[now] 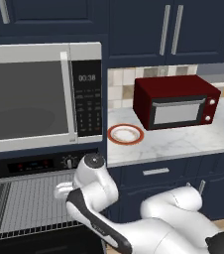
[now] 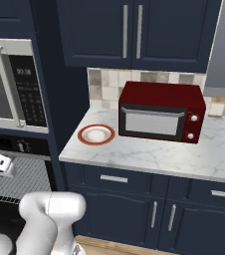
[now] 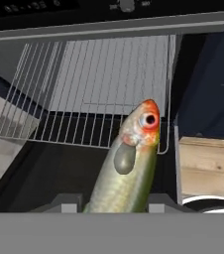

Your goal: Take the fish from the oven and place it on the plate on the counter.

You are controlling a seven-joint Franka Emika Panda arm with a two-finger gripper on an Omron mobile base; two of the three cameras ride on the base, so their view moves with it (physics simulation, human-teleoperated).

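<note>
Claw (image 3: 115, 206) clenched on the slender greenish-yellow fish with the orange-red head (image 3: 129, 161): body runs up between the two dark finger tips, head pointing away from the hand, so it's gripped around the tail half. Fish is clear of the wire rack (image 3: 91, 89), which sits bare beyond it inside the open built-in black oven (image 1: 29, 166). My read: pickup is done, fish is out of the cavity and held in front of it for the carry.

In the left base view the white arm's wrist (image 1: 91, 171) sits at the oven front, left of the marbled white-grey surface (image 1: 183, 141).

Farther, to the right: small round white plate with the orange-red rim (image 1: 126, 134) on that surface, nothing in it. Red toaster oven (image 1: 176, 101) stands just right of the plate, door closed. Next move needs a lift and swing right onto the plate.
</note>
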